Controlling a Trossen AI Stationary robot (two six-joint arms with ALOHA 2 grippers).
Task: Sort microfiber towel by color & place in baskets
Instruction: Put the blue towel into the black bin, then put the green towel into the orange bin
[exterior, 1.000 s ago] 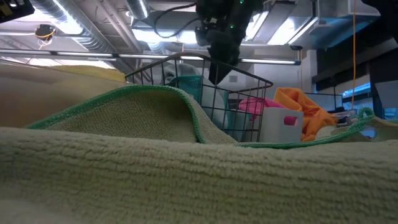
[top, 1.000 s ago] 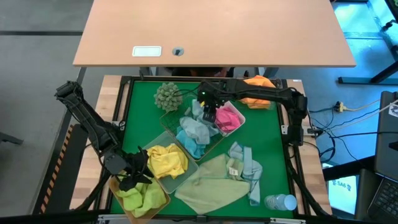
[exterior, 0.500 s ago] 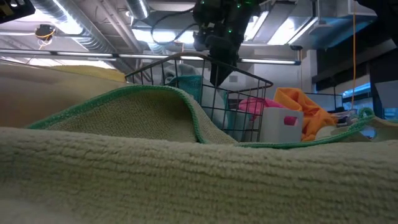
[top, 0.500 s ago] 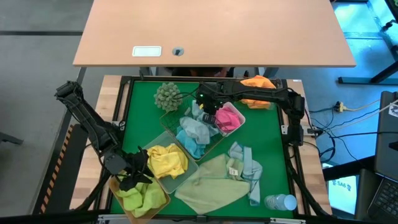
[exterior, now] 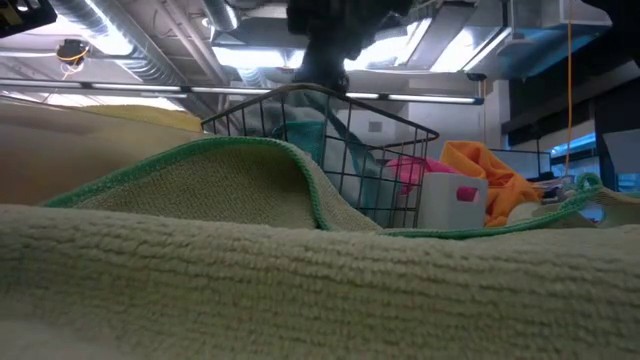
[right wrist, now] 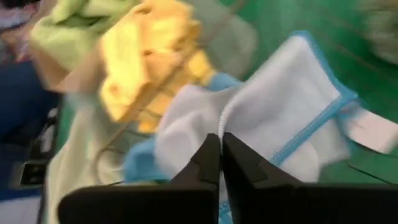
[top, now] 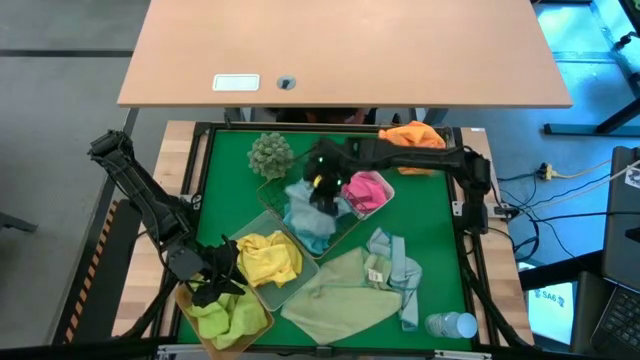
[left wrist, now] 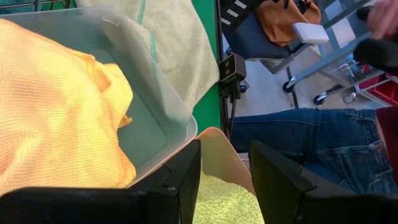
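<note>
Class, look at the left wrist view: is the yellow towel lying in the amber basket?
No, the yellow towel lies in the frosted clear basket; the amber basket holds a lime green towel.

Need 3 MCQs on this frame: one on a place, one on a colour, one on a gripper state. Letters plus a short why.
1. Where is the right gripper?
A. over the wire mesh basket with the light blue towels
B. over the clear bottle
C. beside the bobbly ball

2. What colour is the towel in the frosted clear bin?
A. pink
B. yellow
C. orange

3. How do the left gripper's fingers stand?
A. shut on a yellow towel
B. shut on nothing
C. open, holding nothing

Answers: 1 A, the high view shows it above the blue pile. 2 B, the yellow towel fills that bin. 3 C, the left wrist view shows a clear gap between the fingers.
</note>
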